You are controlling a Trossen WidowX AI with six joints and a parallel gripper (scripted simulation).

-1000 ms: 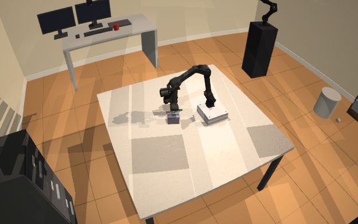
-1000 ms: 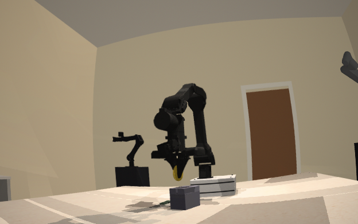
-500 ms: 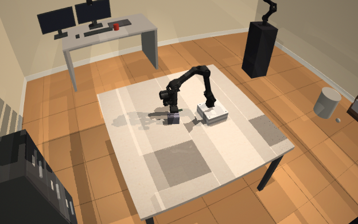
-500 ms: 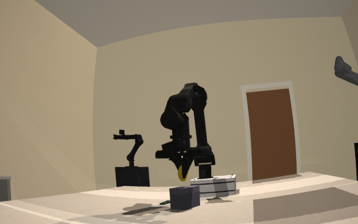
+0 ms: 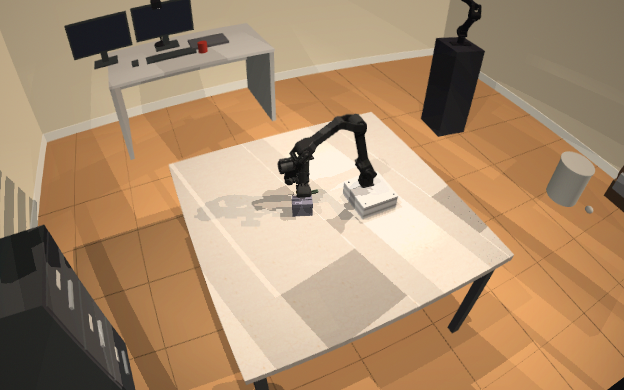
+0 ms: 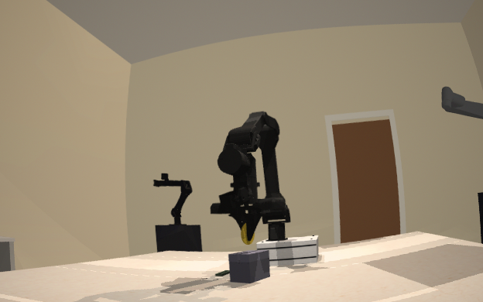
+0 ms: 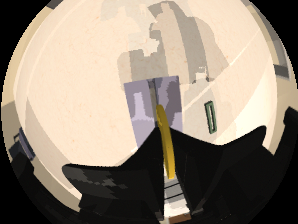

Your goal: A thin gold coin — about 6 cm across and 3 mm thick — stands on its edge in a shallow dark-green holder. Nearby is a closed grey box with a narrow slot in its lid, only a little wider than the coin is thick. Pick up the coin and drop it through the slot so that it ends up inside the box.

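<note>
My gripper (image 5: 303,194) (image 6: 251,233) (image 7: 161,131) is shut on the gold coin (image 6: 244,235) (image 7: 169,150), which hangs on edge below the fingertips. In the exterior view a small gap shows between the coin and the grey box (image 5: 302,207) (image 6: 248,268) (image 7: 136,102) under it. In the wrist view the slot (image 7: 152,92) runs away from the coin's lower edge, and the coin looks slightly turned against it; the coin and fingers hide the slot's near part. The dark-green holder (image 5: 314,192) (image 6: 222,273) (image 7: 211,117) is empty, beside the box.
The arm's white base block (image 5: 375,197) (image 6: 296,252) stands on the table (image 5: 240,300) near the grey box. A desk with monitors, a second arm on a black pedestal (image 5: 450,90) and a grey cylinder (image 5: 570,180) stand away from the table.
</note>
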